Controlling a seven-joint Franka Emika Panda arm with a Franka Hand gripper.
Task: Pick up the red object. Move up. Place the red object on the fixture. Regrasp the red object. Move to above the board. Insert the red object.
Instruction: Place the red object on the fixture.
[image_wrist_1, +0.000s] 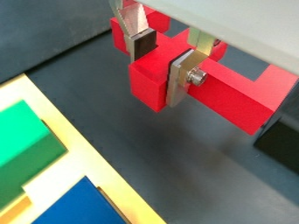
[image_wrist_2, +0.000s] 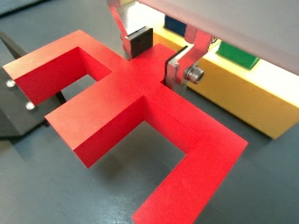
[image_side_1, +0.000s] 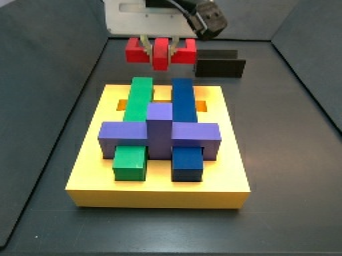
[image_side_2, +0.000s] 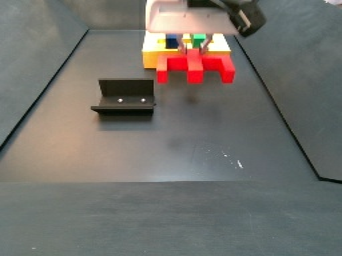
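The robot's gripper (image_wrist_2: 162, 54) is closed tight on the bright red comb-shaped plastic piece (image_side_2: 195, 68), holding it up in the air just beside the big yellow board (image_side_1: 160, 185) so it can be moved.

In a side view the gripper (image_side_1: 163, 52) holds the red object (image_side_1: 144, 50) off the floor, at twelve o'clock from the board (image_side_1: 160, 180) and just beyond its far edge. The fixture (image_side_1: 221, 66) stands on the floor at about three o'clock from the piece, near it but apart. In a side view the fixture (image_side_2: 123, 97) sits at nine o'clock from the piece, the board behind both.
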